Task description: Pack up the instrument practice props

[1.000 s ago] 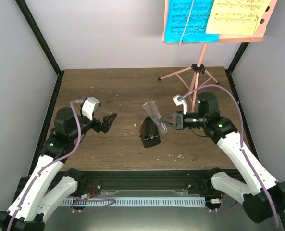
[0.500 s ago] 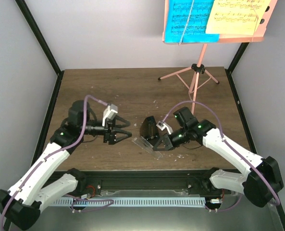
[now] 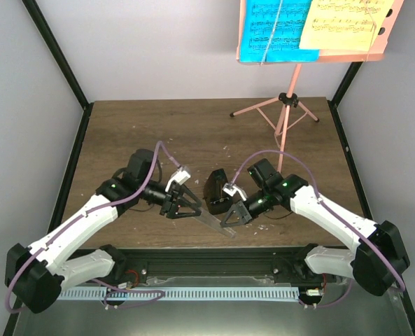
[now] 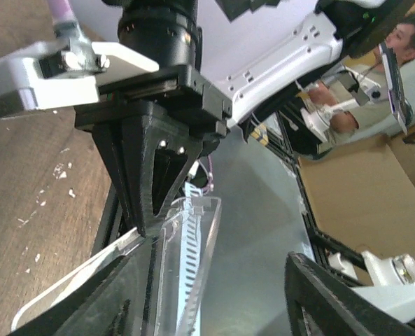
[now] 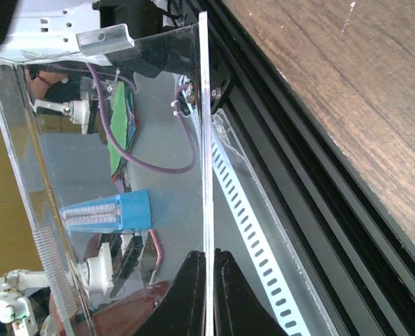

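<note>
The small black metronome (image 3: 214,190) stands at mid-table. Its clear plastic cover (image 3: 214,222) hangs tilted just in front of it, above the table's near edge. My right gripper (image 3: 229,218) is shut on one thin wall of that cover (image 5: 123,105), pinching it edge-on between the fingertips (image 5: 193,294). My left gripper (image 3: 193,208) is open around the cover's (image 4: 190,252) other end, with one finger against it and the other finger (image 4: 333,301) well apart. The pink music stand (image 3: 285,105) stands at the back right, with a cyan page (image 3: 273,28) and a pale-yellow page (image 3: 343,24) on its desk.
A black rail (image 3: 214,262) and a white slotted cable duct (image 3: 214,290) run along the table's near edge, below the cover. Black frame posts (image 3: 57,56) rise at the back corners. The stand's tripod legs (image 3: 263,106) spread over the back right of the table.
My right gripper swung the clear cover down from above the metronome to the front edge. My left arm moved right to it and its jaws narrowed around the cover.
</note>
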`<state>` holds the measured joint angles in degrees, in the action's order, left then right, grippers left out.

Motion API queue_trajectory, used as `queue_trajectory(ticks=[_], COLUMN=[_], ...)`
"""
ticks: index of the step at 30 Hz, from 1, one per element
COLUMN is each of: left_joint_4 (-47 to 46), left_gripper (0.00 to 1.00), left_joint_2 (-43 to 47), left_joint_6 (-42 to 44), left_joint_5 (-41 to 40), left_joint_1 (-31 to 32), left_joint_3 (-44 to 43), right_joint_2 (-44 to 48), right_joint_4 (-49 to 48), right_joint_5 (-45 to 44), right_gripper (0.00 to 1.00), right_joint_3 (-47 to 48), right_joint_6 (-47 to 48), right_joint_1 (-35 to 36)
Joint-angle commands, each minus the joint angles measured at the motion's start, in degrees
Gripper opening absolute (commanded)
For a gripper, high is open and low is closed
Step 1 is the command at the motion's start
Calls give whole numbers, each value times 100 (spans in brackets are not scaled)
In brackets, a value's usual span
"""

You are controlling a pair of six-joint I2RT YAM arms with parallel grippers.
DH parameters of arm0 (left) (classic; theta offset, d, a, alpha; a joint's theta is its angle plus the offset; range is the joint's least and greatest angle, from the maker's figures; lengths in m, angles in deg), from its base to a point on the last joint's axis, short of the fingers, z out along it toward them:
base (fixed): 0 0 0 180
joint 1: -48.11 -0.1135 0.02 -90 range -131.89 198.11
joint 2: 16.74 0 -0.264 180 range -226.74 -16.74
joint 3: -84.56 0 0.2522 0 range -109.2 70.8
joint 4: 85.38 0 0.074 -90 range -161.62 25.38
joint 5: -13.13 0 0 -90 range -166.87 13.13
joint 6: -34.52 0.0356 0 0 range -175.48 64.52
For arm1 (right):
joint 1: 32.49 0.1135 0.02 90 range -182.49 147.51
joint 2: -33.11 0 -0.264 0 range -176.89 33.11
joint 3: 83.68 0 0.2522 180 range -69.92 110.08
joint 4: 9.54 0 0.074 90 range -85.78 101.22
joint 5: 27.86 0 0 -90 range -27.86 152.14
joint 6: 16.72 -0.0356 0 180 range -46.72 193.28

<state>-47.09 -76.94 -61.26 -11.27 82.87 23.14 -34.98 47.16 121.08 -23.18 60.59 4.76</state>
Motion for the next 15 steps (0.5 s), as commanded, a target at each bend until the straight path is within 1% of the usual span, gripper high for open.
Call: queue_trajectory(ticks=[1, 3, 5, 7, 9, 15], left_joint_4=[74, 78, 90, 158, 260, 448], left_gripper=[53, 47, 38, 33, 30, 24], left_joint_2=[-218, -294, -351, -413, -471, -570], left_joint_6=[270, 309, 327, 379, 462, 596], left_joint_5=[278, 289, 363, 414, 401, 338], left_joint_1=[96, 107, 148, 212, 257, 360], left_joint_3=[98, 115, 125, 115, 79, 62], right_joint_2=[-33, -75, -110, -132, -153, -228], right_joint_4=[99, 169, 213, 219, 230, 311], right_joint_5=[371, 409, 383, 311, 286, 276], right_gripper=[1, 1, 1, 1, 1, 1], right_joint_3=[23, 54, 92, 128, 141, 241], right_joint_6=[219, 280, 311, 303, 315, 362], right_joint_1=[87, 89, 91, 89, 86, 89])
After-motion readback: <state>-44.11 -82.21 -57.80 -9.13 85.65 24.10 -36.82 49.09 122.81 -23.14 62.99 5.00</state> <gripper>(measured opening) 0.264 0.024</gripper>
